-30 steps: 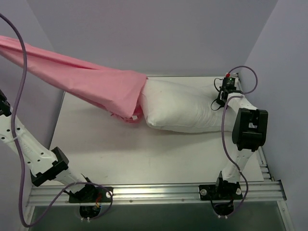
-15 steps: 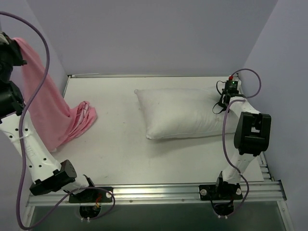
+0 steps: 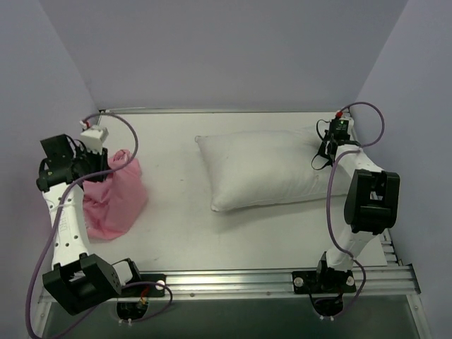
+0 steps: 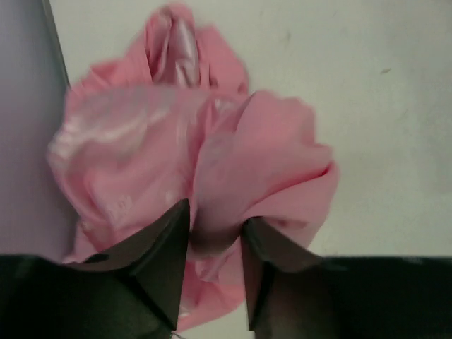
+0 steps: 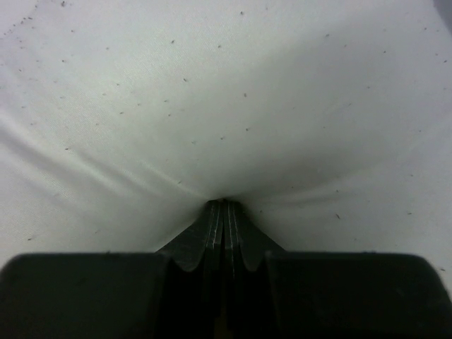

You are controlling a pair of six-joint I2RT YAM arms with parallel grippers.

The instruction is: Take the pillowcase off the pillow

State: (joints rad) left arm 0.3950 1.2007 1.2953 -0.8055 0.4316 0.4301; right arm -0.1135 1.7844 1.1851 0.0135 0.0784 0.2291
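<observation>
Letting go of a fold of the pink pillowcase (image 4: 233, 148), our left claw (image 4: 215, 219) is parting its two dark fingers (image 4: 159, 261), with only bunched cloth between them. The rest of the pillowcase spreads ahead of and below this claw as a crumpled heap resting on the white bench (image 3: 183, 233). In the wrist view, the heap's edge to the claw's left lies just beside the lilac wall (image 4: 25, 141). We see glossy folds and a raised ridge of cloth at the part of the heap farthest from the fingers. The pillow (image 3: 268, 169) lies bare and white on the bench, well apart from the left claw and off to its right, with a stretch of bench between it and the pink heap, so the two are not touching. Our right claw (image 5: 224, 206) sits at the pillow's right end, pressed together on a small pinch of the pillow's white fabric. In its wrist view, creases fan outward from the fingertips across the cloth ahead of the claw. Seen from above, the pillow extends from the right claw toward the left claw's side of the bench. It is plump through the middle, and its corners on the far side from the right claw are pointed.
</observation>
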